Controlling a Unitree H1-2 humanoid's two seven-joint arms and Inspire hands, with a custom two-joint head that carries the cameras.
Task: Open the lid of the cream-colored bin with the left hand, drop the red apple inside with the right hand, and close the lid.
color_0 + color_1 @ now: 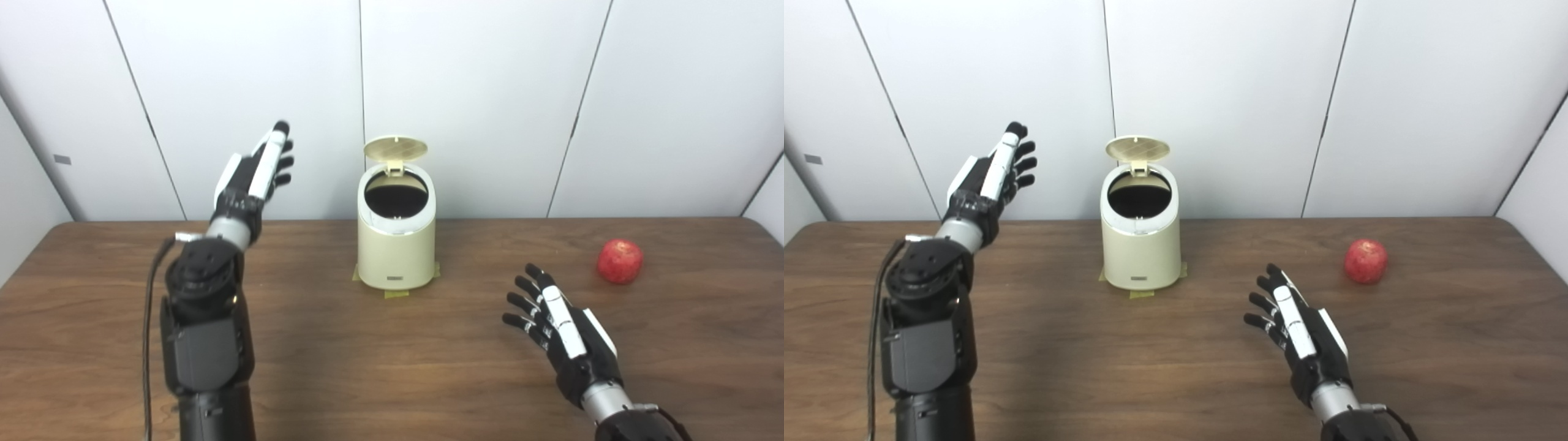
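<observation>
A dark wood-grain table (392,367) stands against plain white wall panels (478,92), bearing a smooth cream-colored cylindrical plastic bin (396,251) whose round ribbed lid (395,148) stands upright on its rear hinge. The left robot hand (257,168) hangs raised left of the bin, released with fingers spread. The round red apple (620,261) lies on the table's right side, just beyond the empty, splayed right robot hand (563,331).

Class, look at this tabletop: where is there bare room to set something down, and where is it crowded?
Bare wood lies between the bin and the apple, beyond the right hand. The near middle, between the two arms, is also bare. The left hand is raised beside the open lid, leaving a wide gap on the bin's left.
</observation>
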